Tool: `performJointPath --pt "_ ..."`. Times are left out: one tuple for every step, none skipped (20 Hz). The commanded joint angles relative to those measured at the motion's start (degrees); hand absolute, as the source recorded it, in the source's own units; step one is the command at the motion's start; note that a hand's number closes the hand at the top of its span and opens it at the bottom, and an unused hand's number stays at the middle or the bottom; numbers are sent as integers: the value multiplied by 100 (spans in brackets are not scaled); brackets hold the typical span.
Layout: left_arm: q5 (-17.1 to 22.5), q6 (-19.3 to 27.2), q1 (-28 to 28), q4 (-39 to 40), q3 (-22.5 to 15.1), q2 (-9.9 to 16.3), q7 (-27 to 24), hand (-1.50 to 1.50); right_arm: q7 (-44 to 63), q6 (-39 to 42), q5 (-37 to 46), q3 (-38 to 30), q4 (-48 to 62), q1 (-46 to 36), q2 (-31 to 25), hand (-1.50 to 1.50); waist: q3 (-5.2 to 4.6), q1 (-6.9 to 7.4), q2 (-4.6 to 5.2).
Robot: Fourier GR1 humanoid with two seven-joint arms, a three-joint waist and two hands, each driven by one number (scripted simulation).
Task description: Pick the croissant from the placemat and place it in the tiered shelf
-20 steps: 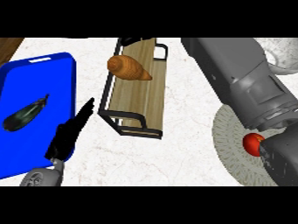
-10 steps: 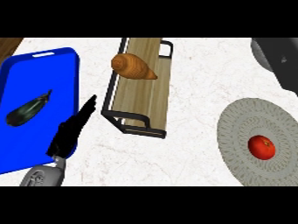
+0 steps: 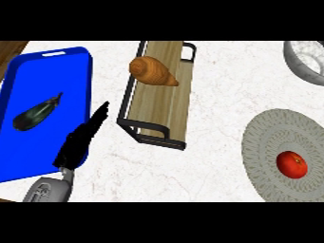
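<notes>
white counter [image 3: 214,95]: left hand [image 3: 80,142] rests low (fingers straight, spread) beside blue tray [image 3: 77,76].

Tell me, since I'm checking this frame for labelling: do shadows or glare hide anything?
Head view: light is even, with no glare or hard shadows; the croissant on the shelf, the eggplant on the blue tray and the left hand read clearly; a bowl is cut off at the right edge.
</notes>
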Motion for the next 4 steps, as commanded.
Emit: performJointPath --pt "54 -64 -98 -21 45 31 30 0 -272 322 151 143 -93 244 -141 -150 4 50 28" --pt "-23 0 -94 24 -74 -94 23 0 -208 308 159 145 -116 115 -189 -150 -1 62 31" --pt "67 -125 -67 -21 44 81 43 0 -211 413 194 173 -105 184 -327 -150 4 113 41" --pt "-32 -25 -183 -42 -80 -68 63 0 -287 351 282 259 -154 207 -252 -150 4 93 50"
